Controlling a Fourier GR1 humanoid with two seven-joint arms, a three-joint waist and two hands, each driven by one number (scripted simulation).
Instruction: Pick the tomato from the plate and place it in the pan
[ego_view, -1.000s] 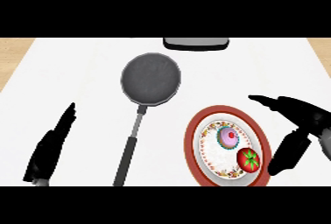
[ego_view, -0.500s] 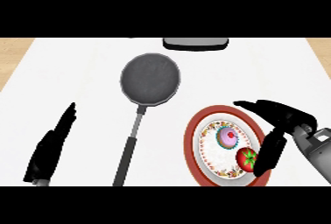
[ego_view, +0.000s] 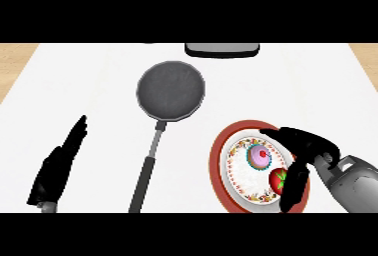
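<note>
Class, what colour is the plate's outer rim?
Reddish-brown, on the plate, seen in the head view.

left hand (ego_view: 60, 167) open, fingers straight, right hand (ego_view: 306, 152) fingers curled

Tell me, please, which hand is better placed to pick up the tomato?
The right hand: it is arched over the plate with the tomato between thumb and fingers. The left hand rests open to the left of the pan.
</note>
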